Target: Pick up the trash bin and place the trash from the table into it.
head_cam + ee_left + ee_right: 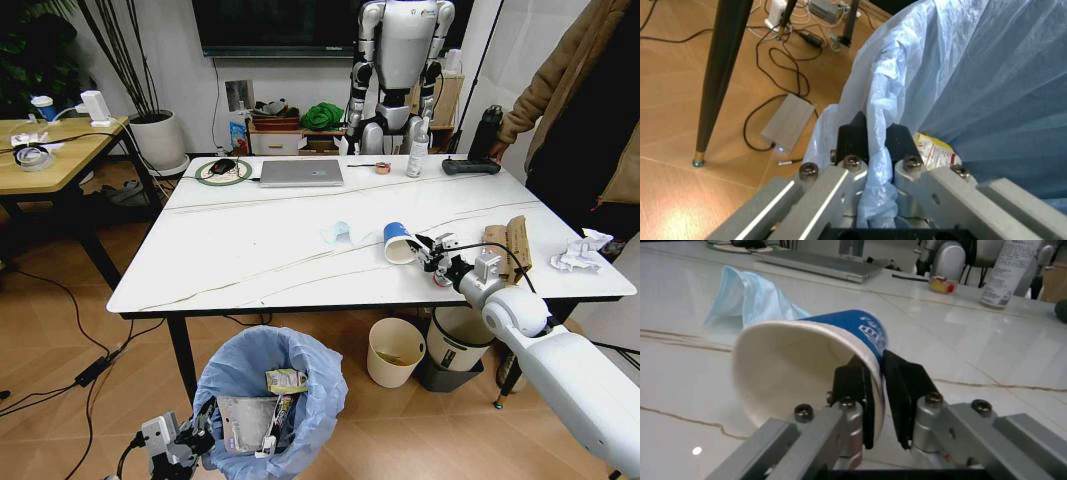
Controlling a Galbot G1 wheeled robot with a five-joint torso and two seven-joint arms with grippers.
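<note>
The trash bin (262, 372), lined with a crinkled light-blue bag (973, 75), hangs low in front of the table (250, 250). My left gripper (203, 432) (873, 136) is shut on its bagged rim. Wrappers (285, 381) and a clear pack lie inside. On the table's right part, my right gripper (428, 252) (877, 367) is closing on the rim of a blue-and-white paper cup (399, 243) (807, 360) lying on its side. A pale-blue face mask (338, 233) (747, 292) lies just left of the cup. Brown torn cardboard (510, 245) and crumpled white paper (582, 250) sit to the right.
A grey laptop (300, 172), a spray bottle (418, 148) and a black device (470, 166) line the table's far edge. Under the table stand a cream bucket (394, 352) and a white bin (462, 338). A person stands at the right. A wooden table (50, 150) stands left.
</note>
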